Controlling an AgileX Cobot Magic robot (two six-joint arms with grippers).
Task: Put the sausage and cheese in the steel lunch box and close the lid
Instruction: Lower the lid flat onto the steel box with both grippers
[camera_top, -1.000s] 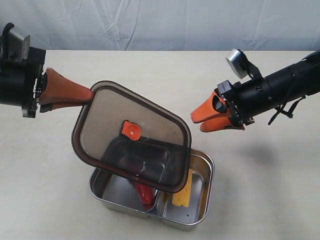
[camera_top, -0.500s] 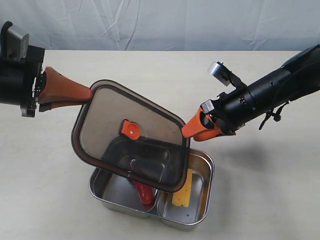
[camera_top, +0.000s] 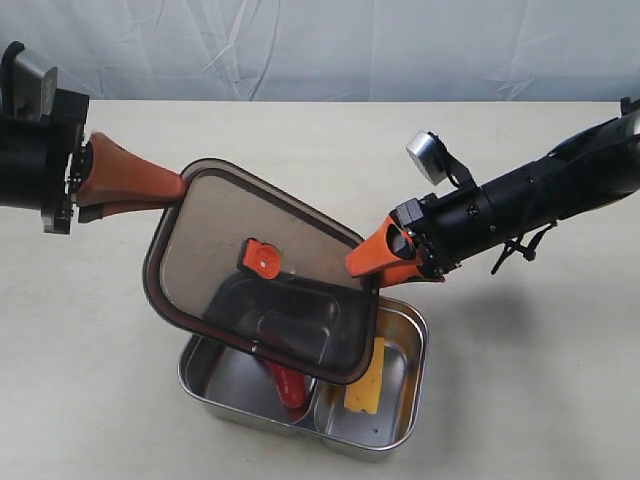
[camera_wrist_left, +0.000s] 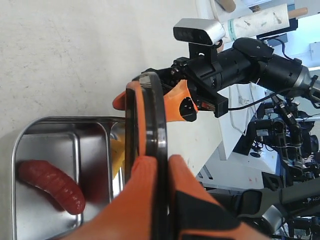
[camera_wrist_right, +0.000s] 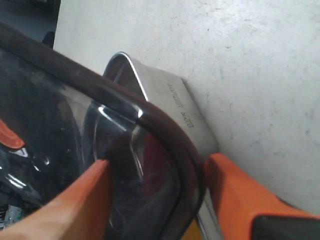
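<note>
The smoky translucent lid (camera_top: 262, 268), round-cornered with an orange centre tab, hangs tilted over the shiny steel lunch box (camera_top: 396, 392) near the worktop's (camera_top: 100, 400) near edge. The left hand (camera_top: 181, 190) is clamped on its rim; the right hand's (camera_top: 354, 268) fingers stand apart around the opposite corner. The ridged red sausage (camera_top: 290, 388) lies in one compartment, the yellow cheese (camera_top: 365, 385) wedge in the other.

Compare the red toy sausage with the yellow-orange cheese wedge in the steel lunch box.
The glossy red ridged toy sausage is rounded and curved; the yellow-orange toy cheese wedge is flat-faced and angular. The sausage lies in the wider compartment, the cheese wedge in the narrower one. The dark translucent plastic lid overlaps the sausage in the exterior view; the cheese wedge shows almost fully. Both sit inside the shiny steel lunch box.
</note>
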